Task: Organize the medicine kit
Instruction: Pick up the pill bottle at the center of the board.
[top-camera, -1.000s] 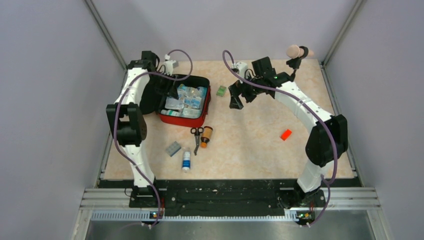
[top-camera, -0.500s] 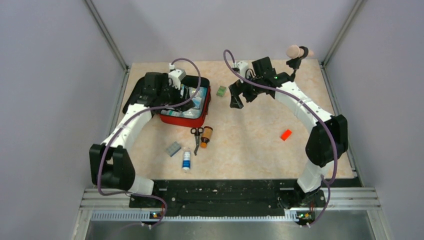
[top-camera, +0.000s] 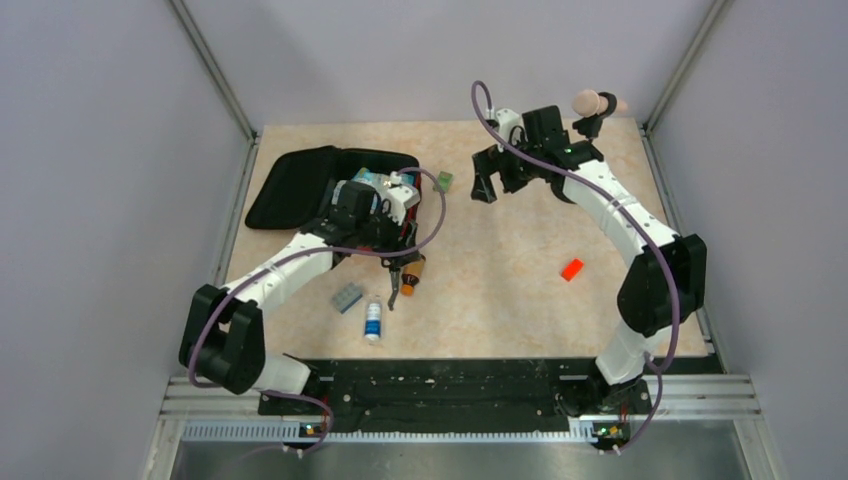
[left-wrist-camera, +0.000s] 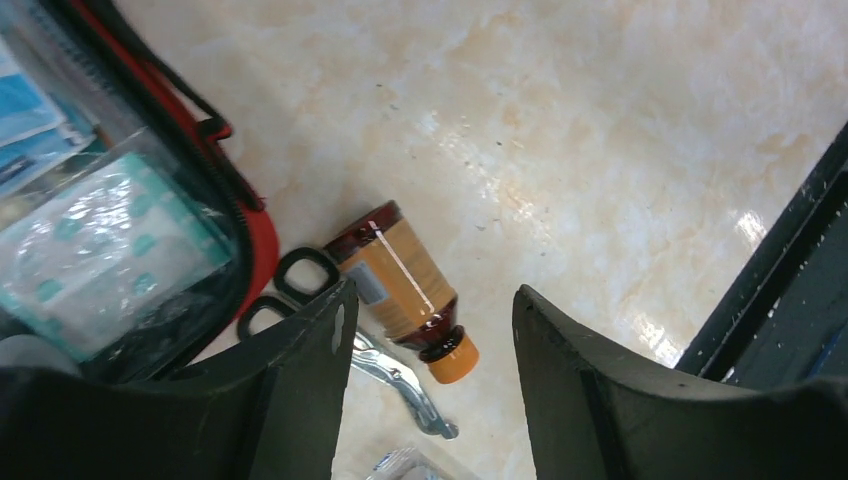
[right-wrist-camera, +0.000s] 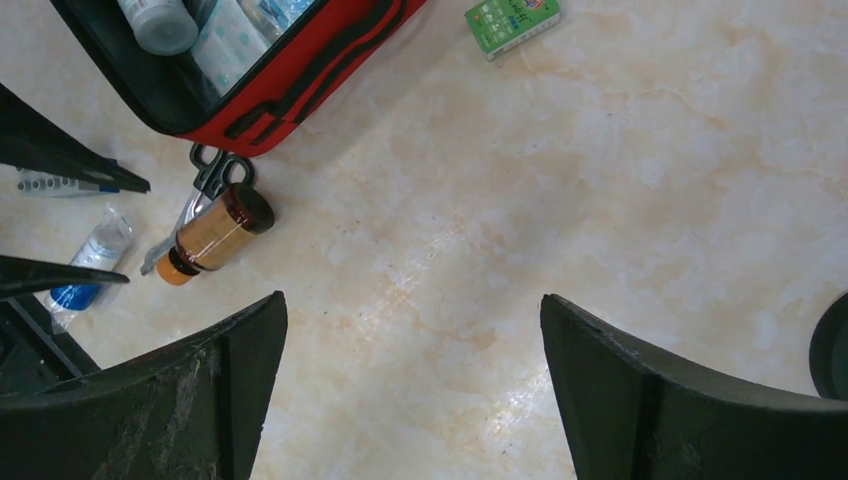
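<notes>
The medicine kit lies open at the back left, its black lid folded out to the left, packets and a small bottle inside. My left gripper hangs open over the kit's front right edge. Below and between its fingers lie an amber bottle with an orange cap and the scissors; nothing is held. My right gripper is open and empty above bare table at the back centre, right of a green box.
A grey block and a white bottle with a blue label lie in front of the kit. A small orange-red block sits on the right. Grey walls close in the table's left, back and right.
My left arm has swung from over the kit's left side across it to its front right edge, uncovering the black lid. My right gripper has shifted slightly back and right.
</notes>
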